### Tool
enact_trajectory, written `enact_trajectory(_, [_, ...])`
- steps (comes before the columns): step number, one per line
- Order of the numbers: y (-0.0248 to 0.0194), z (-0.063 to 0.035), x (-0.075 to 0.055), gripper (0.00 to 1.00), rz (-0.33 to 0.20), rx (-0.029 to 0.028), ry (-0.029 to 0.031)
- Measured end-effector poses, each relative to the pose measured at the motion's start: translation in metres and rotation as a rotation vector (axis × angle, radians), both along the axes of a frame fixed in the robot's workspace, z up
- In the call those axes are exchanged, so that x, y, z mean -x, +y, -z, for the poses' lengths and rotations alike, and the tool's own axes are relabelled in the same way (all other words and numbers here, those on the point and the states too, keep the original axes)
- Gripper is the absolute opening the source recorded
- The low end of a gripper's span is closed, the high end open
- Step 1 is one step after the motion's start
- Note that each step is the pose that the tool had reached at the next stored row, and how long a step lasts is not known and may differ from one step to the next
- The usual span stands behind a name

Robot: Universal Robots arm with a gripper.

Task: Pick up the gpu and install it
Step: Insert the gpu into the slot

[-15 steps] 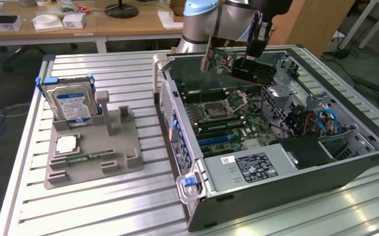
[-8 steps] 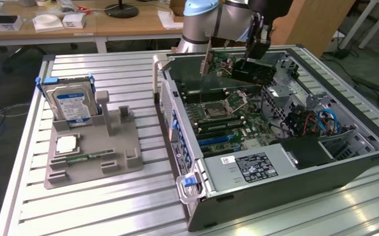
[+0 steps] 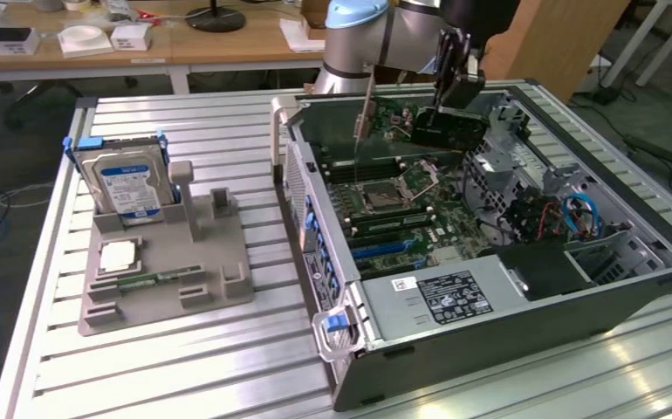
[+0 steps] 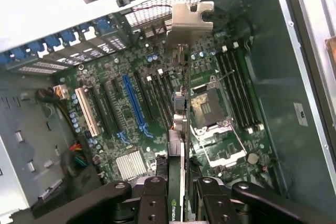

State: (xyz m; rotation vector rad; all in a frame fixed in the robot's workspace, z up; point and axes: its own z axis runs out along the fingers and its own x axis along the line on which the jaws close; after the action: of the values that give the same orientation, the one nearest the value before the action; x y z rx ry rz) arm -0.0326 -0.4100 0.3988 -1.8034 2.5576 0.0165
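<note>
One gpu (image 4: pixel 178 129) sits in my pincer (image 4: pixel 181 195), which is clamped on the card's near end, one finger (image 4: pixel 153 203) on each face, two in all. The wrist view shows the card edge-on, with its single silvery bracket (image 4: pixel 192 17) at the far end toward the case's rear wall. Below it lies the motherboard (image 4: pixel 113 148), where I count one long blue slot (image 4: pixel 134 103), one cream slot (image 4: pixel 86 111) and one open processor socket (image 4: pixel 210 111). The card's edge runs between the black slots and that socket. The exterior view shows what my wrist cannot: the gpu (image 3: pixel 443 131) hangs upright under the pincer (image 3: pixel 453 103), inside the open computer case (image 3: pixel 499 319), over the far end of the board. I cannot tell whether its lower edge touches anything. That view also takes in the slatted bench (image 3: pixel 196 131) and, well apart from the case toward the exterior view's left, one grey fixture (image 3: pixel 185 288). The fixture carries one hard drive (image 3: pixel 126 179) standing in a blue frame, one square processor (image 3: pixel 119 256) lying flat, and one narrow green memory stick (image 3: pixel 150 281) just beside it.
</note>
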Motion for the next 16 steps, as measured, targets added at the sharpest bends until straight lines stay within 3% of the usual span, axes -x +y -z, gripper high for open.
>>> enact_trajectory(10, [-0.0002, 0.0082, 0.000, 0.26, -0.130, 0.0000, 0.0000])
enact_trajectory(16, [-0.0015, 0.0108, 0.000, 0.26, -0.181, 0.0001, -0.0007])
